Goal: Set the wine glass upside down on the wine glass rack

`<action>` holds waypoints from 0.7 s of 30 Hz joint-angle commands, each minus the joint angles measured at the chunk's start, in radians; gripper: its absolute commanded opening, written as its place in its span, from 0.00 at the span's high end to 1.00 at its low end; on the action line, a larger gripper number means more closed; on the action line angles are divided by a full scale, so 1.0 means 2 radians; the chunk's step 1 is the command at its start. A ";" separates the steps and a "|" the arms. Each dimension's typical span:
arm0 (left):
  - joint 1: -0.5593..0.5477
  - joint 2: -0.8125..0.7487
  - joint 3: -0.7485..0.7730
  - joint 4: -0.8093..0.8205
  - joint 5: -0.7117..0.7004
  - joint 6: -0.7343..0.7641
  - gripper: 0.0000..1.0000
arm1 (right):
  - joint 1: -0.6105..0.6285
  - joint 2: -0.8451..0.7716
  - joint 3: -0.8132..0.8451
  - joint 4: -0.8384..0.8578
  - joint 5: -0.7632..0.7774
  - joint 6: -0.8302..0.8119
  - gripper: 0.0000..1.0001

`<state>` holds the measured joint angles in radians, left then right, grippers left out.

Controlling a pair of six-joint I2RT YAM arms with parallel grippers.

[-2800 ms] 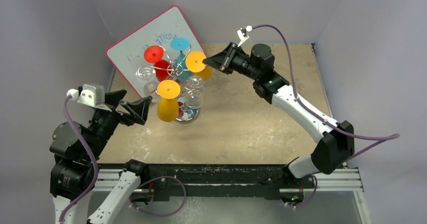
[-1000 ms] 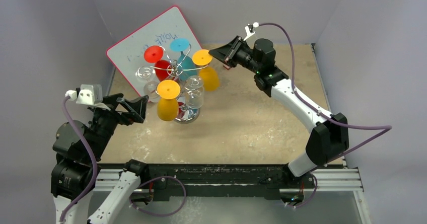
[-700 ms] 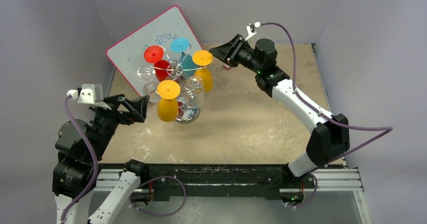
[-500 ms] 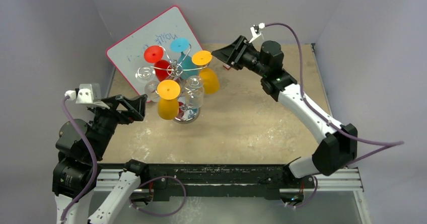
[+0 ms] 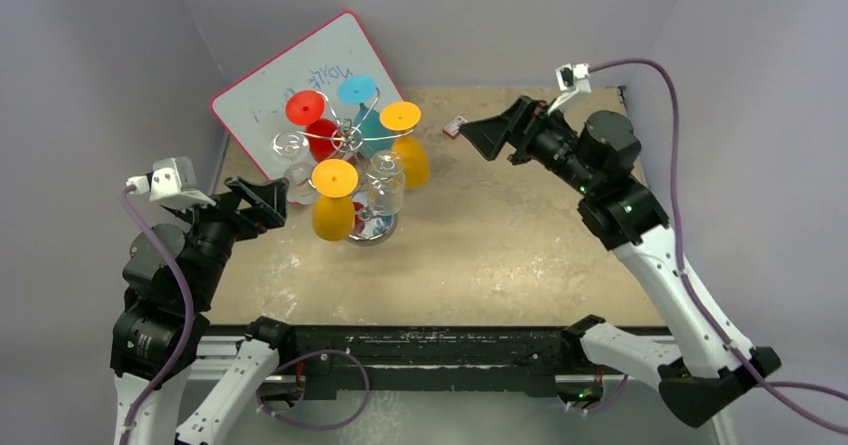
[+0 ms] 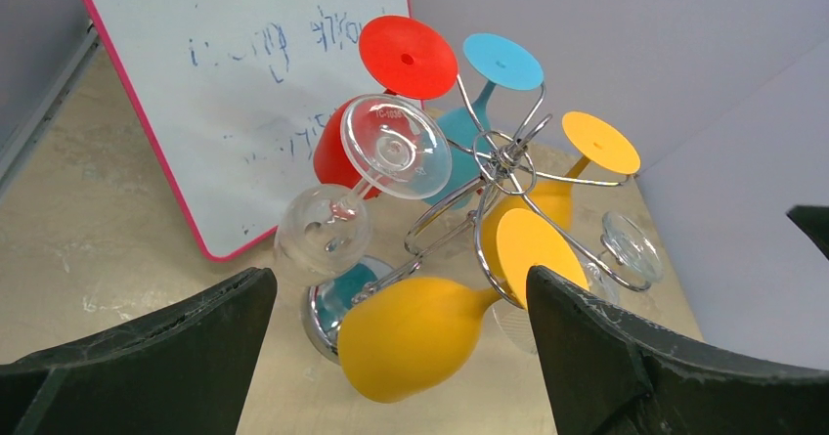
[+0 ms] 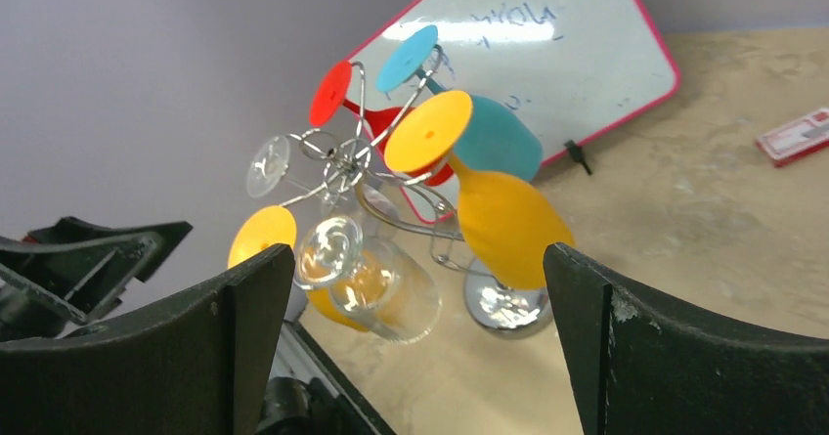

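The wine glass rack (image 5: 352,137) stands at the table's back left on its shiny round base (image 5: 375,230). Several glasses hang from it upside down. An orange wine glass (image 5: 411,158) hangs on the rack's right arm, foot up. It also shows in the right wrist view (image 7: 508,225) and the left wrist view (image 6: 547,200). My right gripper (image 5: 473,136) is open and empty, a short way right of that glass and apart from it. My left gripper (image 5: 268,201) is open and empty too, left of the rack, facing another orange glass (image 6: 411,332).
A pink-framed whiteboard (image 5: 290,70) leans against the wall behind the rack. Red (image 5: 318,135), teal (image 5: 368,125) and clear (image 5: 386,187) glasses fill other arms. A small red-and-white item (image 5: 455,125) lies on the table between the rack and my right gripper.
My right gripper has opened, let go of the orange glass's foot and drawn back to the right. The glass stays hanging on the rack. My left gripper has drifted slightly left.
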<state>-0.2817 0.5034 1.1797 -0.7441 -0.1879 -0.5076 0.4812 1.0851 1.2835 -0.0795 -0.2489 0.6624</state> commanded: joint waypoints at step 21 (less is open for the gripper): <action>0.002 -0.012 -0.045 0.006 -0.025 -0.080 0.00 | -0.002 -0.257 -0.139 -0.132 0.122 0.003 0.00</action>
<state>-0.2817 0.4931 1.0962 -0.7670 -0.2291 -0.6441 0.4782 0.5926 1.0187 -0.3695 -0.0418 0.6186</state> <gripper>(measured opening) 0.998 0.998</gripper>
